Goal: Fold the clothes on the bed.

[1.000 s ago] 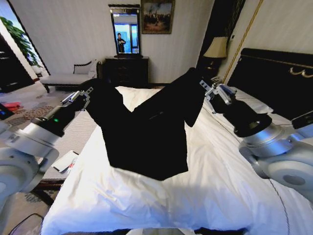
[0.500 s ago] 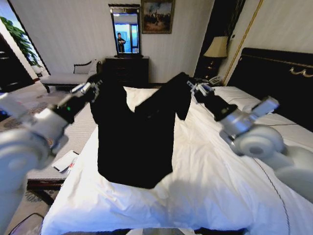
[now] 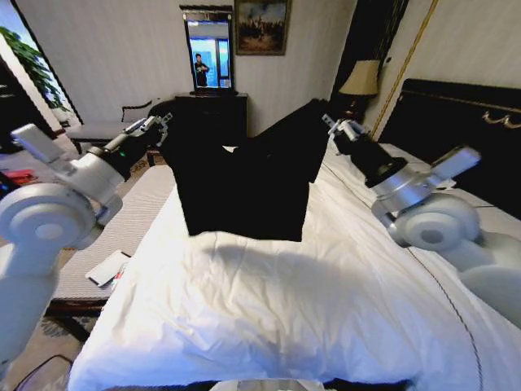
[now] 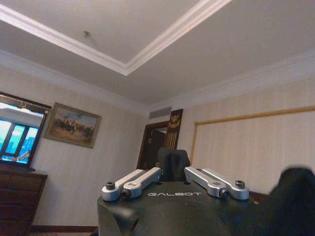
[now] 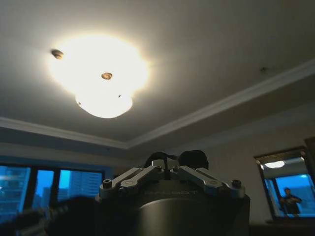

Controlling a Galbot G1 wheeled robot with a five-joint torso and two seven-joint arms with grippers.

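Note:
The clothes are one black T-shirt (image 3: pixel 244 187), held spread and hanging in the air over the far half of the bed (image 3: pixel 285 318). My left gripper (image 3: pixel 163 124) is shut on the shirt's upper left corner and my right gripper (image 3: pixel 332 124) on its upper right corner. The hem hangs just above the white duvet, and no lettering shows on this side. In the left wrist view a tuft of black fabric (image 4: pixel 173 164) sticks up between the fingers of the left gripper (image 4: pixel 172 181). The right wrist view shows the right gripper (image 5: pixel 170 171) pinching black fabric (image 5: pixel 192 158) under the ceiling lamp.
A dark headboard (image 3: pixel 456 122) stands to the right with a bedside lamp (image 3: pixel 362 81). On the left a striped bench (image 3: pixel 138 212) carries a white booklet (image 3: pixel 106 267). A dark dresser with a mirror (image 3: pixel 210 110) and a chaise longue (image 3: pixel 98 130) stand along the far wall.
Both arms have lifted and moved away from me, raising the T-shirt. Its lower part, which lay on the duvet, now hangs free and higher.

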